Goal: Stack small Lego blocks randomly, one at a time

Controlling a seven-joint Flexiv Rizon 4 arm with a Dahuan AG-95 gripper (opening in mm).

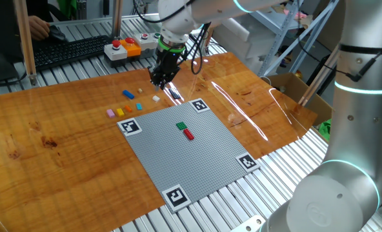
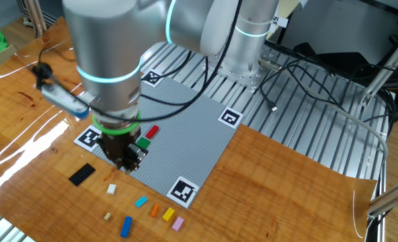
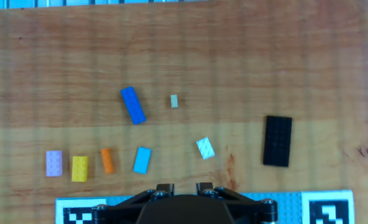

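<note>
The whitish brick (image 3: 205, 148) lies on the wooden table (image 3: 296, 56) nearer to the gripper (image 3: 178, 188) than any other loose piece, and in the hand view it sits at about one o'clock from the fingertips, just above them, with its long axis tilted toward eleven and five o'clock. The cyan brick (image 3: 142, 160) lies at about eleven o'clock from the gripper, nearly upright in the picture, so these two flank the gripper's line and either would be a plausible next pick. Further out at ten o'clock stand the orange brick (image 3: 107, 160), the yellow brick (image 3: 79, 168) and the pink brick (image 3: 53, 163) in a row, while the blue brick (image 3: 133, 105) lies at eleven o'clock and well apart, slanted from eleven to five. A tiny pale piece (image 3: 174, 101) sits near twelve o'clock, and a black plate (image 3: 277, 140) at two o'clock. On the grey baseplate (image 1: 197, 161) the green brick (image 1: 182, 125) and red brick (image 1: 189, 134) already rest just beside each other, near its middle. The fingers stand slightly apart with nothing between them in the hand view. One fixed view shows the gripper hanging above the wood just beyond the baseplate's far edge. I judge the coming move turns on matching the jaws to the chosen brick's tilt.
</note>
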